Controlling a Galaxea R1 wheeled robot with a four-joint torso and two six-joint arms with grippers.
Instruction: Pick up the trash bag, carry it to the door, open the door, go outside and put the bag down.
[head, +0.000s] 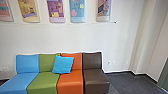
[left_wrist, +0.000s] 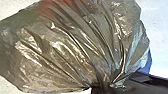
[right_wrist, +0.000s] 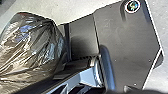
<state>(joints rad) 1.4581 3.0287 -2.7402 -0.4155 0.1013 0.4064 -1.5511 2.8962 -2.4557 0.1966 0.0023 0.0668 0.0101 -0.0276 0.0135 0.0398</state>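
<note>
Left wrist view: one trash bag (left_wrist: 62, 50), thin dark film, glossy, reddish and blue patches; neck gathered in tight pleats, clamped in the jaws of the left gripper (left_wrist: 102, 86). Right wrist view: same bag, near the robot's dark plate (right_wrist: 127, 47); right gripper, jaw state cannot be told. Head view: four seats in a row, blue (head: 27, 63), green (head: 46, 63), orange (head: 70, 80), brown (head: 92, 61); one bright blue cushion (head: 63, 64), tilted against the green and orange backs; pale wall (head: 62, 40) behind, colourful posters (head: 55, 10) above; dark floor (head: 127, 82) beside the brown seat.
</note>
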